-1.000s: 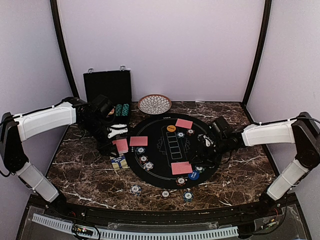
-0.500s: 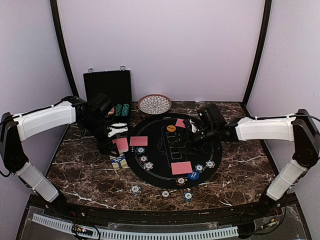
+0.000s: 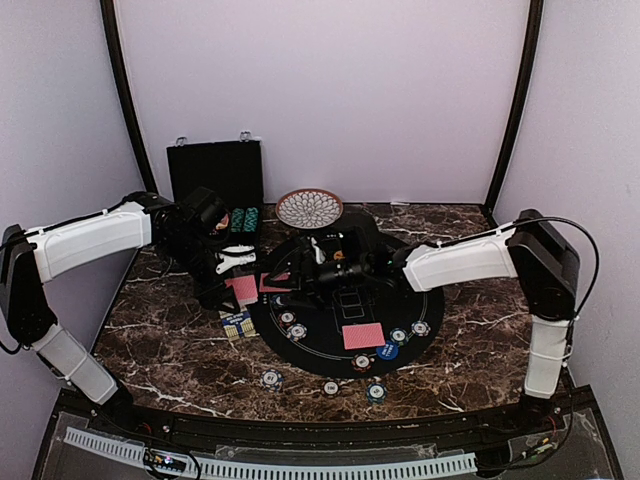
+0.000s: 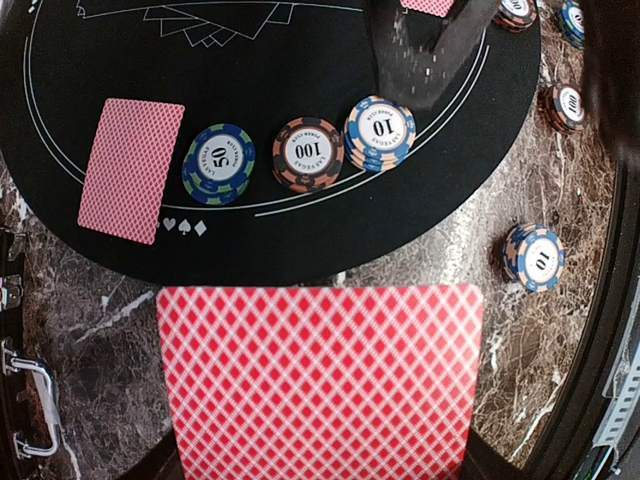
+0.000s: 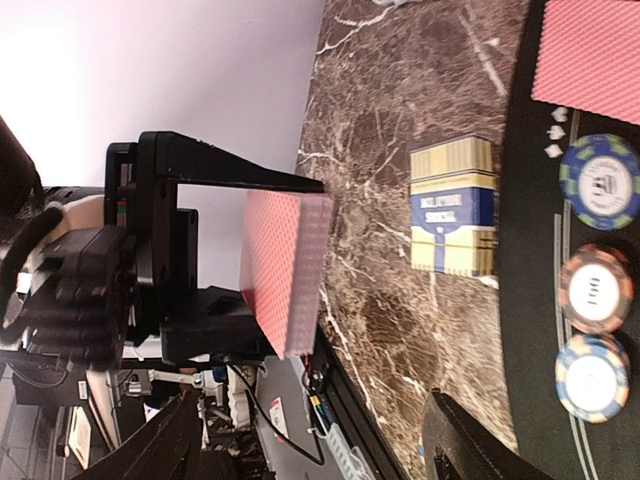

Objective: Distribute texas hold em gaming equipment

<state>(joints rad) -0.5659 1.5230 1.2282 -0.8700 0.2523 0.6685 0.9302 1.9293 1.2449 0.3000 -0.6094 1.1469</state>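
The left gripper (image 5: 270, 262) is clamped on a deck of red-backed cards (image 4: 320, 380), holding it above the marble table (image 4: 90, 300) with the long free end sticking out past its fingers. The right gripper (image 5: 315, 405) hovers facing that deck with its jaws spread wide and nothing between them, the deck edge-on straight ahead of it. The step in hand looks like lifting one card off the deck to deal it. To do that well, the right gripper should come in square to the free end, well away from the left fingers, and one jaw should slide over the top card alone before closing lightly; a deep or skewed bite would likely drag several cards or twist the pack in the other grip. Below and to one side of the right gripper lies a yellow-and-blue card box (image 5: 452, 205), flat on the marble just outside the rim of the black mat (image 4: 300, 40). Beside the box, along the mat's edge line, sit a blue chip (image 4: 219, 163), an orange chip (image 4: 308, 153) and a pale blue chip stack (image 4: 379, 132), with a dealt card (image 4: 132, 170) just beside the blue one. A low approach risks clipping these. The free room is above them, and back over the bare felt.
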